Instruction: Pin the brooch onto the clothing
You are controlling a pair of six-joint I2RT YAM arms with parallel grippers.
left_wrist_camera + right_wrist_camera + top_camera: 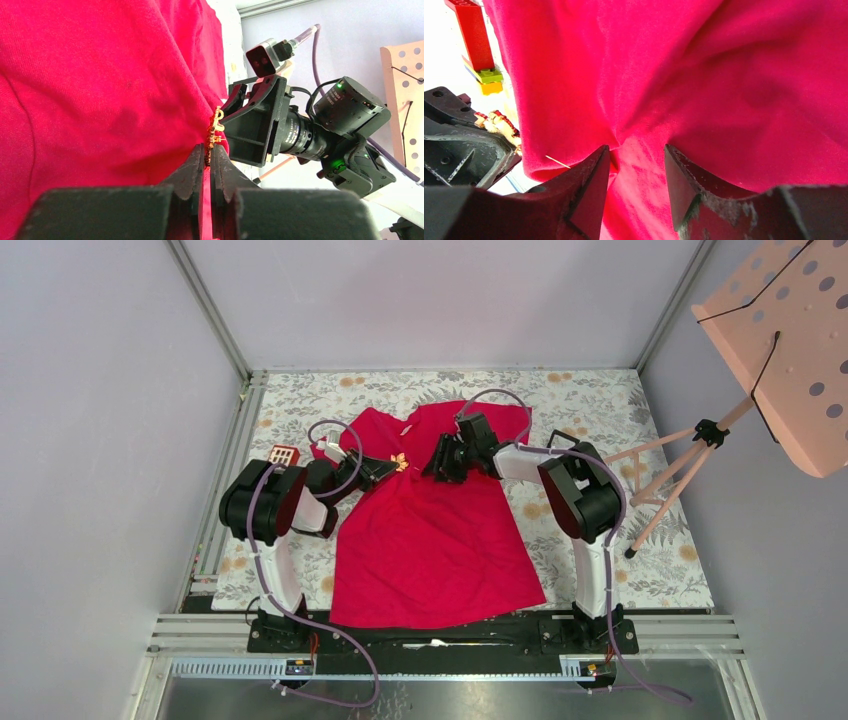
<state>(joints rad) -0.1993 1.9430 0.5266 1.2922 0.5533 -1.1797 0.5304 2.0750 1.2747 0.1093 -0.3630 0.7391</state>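
Note:
The clothing, a red T-shirt, lies spread on the tablecloth, and both grippers meet at its chest. My left gripper is shut on the brooch, a small gold-orange ornament at its fingertips, pressed against a raised fold of the shirt. My right gripper faces it from the right, jaws apart, straddling a ridge of red cloth. A thin pin pokes out of the fold beside the right gripper's left finger. The brooch also shows there on the left gripper.
A grey floral tablecloth covers the table. A small red block sits left of the shirt, seen as a stack of toy bricks. A pink perforated music stand on tripod legs stands at the right edge.

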